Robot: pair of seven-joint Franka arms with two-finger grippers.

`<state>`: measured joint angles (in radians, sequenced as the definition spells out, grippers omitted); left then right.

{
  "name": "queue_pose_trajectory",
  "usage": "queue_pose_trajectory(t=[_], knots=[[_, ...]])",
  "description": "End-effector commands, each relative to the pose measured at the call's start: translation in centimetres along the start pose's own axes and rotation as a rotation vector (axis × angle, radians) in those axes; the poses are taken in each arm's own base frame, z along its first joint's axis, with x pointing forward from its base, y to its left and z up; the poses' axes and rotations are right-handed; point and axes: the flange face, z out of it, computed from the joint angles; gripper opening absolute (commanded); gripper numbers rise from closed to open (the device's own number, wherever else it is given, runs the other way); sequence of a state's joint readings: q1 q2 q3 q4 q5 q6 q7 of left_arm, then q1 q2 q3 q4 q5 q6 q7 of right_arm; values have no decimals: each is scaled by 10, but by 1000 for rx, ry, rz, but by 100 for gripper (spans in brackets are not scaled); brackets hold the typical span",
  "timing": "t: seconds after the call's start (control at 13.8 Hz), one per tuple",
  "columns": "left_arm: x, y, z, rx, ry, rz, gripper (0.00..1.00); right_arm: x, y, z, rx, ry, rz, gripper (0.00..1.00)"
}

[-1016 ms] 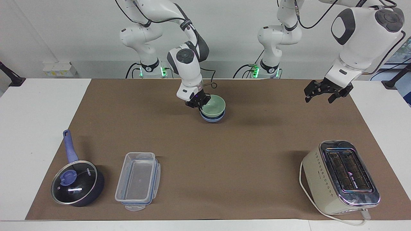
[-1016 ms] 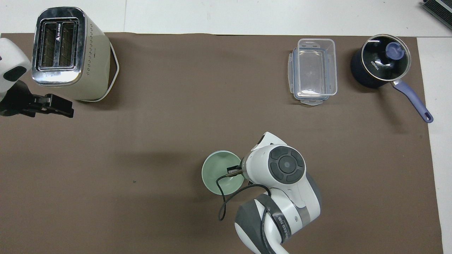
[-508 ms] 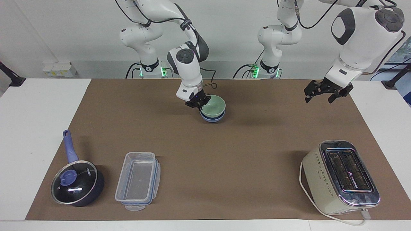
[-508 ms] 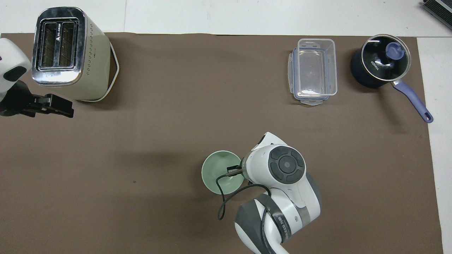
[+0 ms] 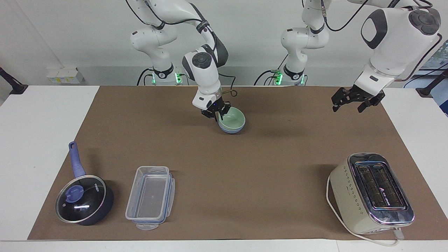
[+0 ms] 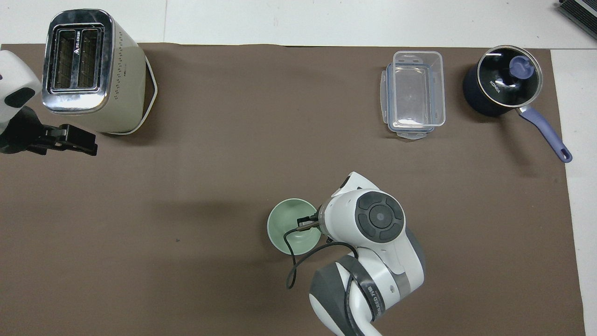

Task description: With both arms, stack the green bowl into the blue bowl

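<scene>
The green bowl [image 5: 233, 121] sits nested in the blue bowl [image 5: 230, 131] on the brown mat, near the robots' edge at mid-table. Only a thin blue band shows under the green rim. In the overhead view the green bowl [image 6: 288, 225] hides the blue one. My right gripper [image 5: 218, 114] is at the green bowl's rim on the side toward the right arm's end, fingers open, also seen in the overhead view [image 6: 306, 221]. My left gripper [image 5: 346, 107] waits open and empty in the air over the mat at the left arm's end [image 6: 86, 143].
A cream toaster [image 5: 371, 192] with its cord stands far from the robots at the left arm's end. A clear plastic container [image 5: 150, 197] and a dark lidded pot with a blue handle [image 5: 84, 199] stand far from the robots at the right arm's end.
The green bowl has dropped lower and level into the blue bowl. My right gripper has let go of its rim and lifted slightly. The left arm has not moved.
</scene>
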<state>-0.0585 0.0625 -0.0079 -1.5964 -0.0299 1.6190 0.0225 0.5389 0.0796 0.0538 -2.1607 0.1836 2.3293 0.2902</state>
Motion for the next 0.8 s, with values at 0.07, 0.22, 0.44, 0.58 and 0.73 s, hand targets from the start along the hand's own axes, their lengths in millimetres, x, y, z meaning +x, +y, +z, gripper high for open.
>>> queue_pose_trajectory(t=[0.07, 0.22, 0.44, 0.58, 0.73], knots=[[0, -1, -3, 17, -8, 4, 100, 7, 27, -64, 31, 33, 71, 100], [0, -2, -3, 16, -8, 2, 100, 18, 67, -101, 28, 61, 129, 100], [0, -3, -3, 16, -8, 1, 100, 39, 124, -159, 6, 69, 217, 100], [0, -1, -3, 16, -8, 4, 100, 48, 166, -202, -37, 82, 271, 100], [0, -1, -3, 16, -8, 4, 100, 49, 189, -240, -79, 71, 298, 100]])
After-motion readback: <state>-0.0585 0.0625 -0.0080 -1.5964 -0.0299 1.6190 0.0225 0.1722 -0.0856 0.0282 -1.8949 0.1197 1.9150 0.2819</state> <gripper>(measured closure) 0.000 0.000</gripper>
